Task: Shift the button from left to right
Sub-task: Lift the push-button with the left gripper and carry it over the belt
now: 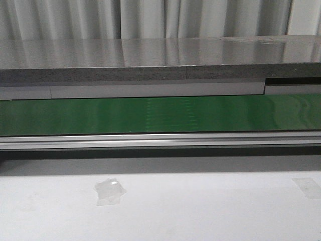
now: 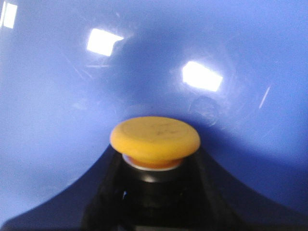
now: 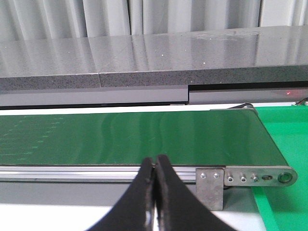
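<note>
Button between the left fingers, right fingers closed on nothing

The left gripper (image 2: 154,192) clamps the button (image 2: 155,139) by its black body, yellow cap just past the fingertips, a blue surface (image 2: 57,120) beyond. It looks light, rigid and smooth-capped, so the squarer body seems the safer hold. The right gripper (image 3: 154,166) is pressed together, the green belt (image 3: 120,137) beyond.

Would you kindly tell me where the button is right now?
Only the left wrist view shows the button: between the left gripper fingers, over a glossy blue surface.
</note>
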You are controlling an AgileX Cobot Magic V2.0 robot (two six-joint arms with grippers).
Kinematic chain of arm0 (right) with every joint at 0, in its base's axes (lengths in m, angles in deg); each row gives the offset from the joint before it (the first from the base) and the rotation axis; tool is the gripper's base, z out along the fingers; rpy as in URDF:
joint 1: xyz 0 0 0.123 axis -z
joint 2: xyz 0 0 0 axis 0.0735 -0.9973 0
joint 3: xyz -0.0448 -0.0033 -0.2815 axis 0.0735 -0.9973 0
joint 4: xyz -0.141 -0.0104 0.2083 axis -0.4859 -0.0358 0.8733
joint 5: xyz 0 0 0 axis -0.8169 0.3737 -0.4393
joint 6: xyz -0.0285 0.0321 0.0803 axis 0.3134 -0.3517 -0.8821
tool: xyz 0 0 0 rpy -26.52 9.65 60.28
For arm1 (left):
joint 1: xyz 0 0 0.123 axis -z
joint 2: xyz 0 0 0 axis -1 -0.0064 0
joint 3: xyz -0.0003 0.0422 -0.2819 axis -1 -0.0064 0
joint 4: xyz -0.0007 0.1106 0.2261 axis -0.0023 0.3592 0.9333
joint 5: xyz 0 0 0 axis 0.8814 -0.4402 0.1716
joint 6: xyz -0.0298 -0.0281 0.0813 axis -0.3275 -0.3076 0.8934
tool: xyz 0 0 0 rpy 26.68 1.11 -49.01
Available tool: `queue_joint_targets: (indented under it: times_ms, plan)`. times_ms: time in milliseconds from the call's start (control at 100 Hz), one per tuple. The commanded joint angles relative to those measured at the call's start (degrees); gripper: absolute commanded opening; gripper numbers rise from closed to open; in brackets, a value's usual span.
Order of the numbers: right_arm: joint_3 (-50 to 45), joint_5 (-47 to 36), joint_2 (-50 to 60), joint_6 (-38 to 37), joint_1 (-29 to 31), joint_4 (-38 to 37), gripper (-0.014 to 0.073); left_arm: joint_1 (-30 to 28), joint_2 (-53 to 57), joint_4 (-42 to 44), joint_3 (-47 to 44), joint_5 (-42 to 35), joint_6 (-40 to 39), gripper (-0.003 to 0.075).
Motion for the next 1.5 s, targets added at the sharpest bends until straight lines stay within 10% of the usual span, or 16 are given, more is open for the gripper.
queue_joint_targets:
  times_ms: [0, 1490]
  plan:
    - [0.9, -4.4, 1.0, 0.2, -0.1, 0.0, -0.0065, 0.1, 2.3, 0.5, 1.3, -0.5, 0.0, -0.002]
    - [0.9, -4.4, 1.0, 0.2, -0.1, 0.0, -0.0065, 10.4, 19.1, -6.3, 1.5, 8.3, 10.3, -0.002]
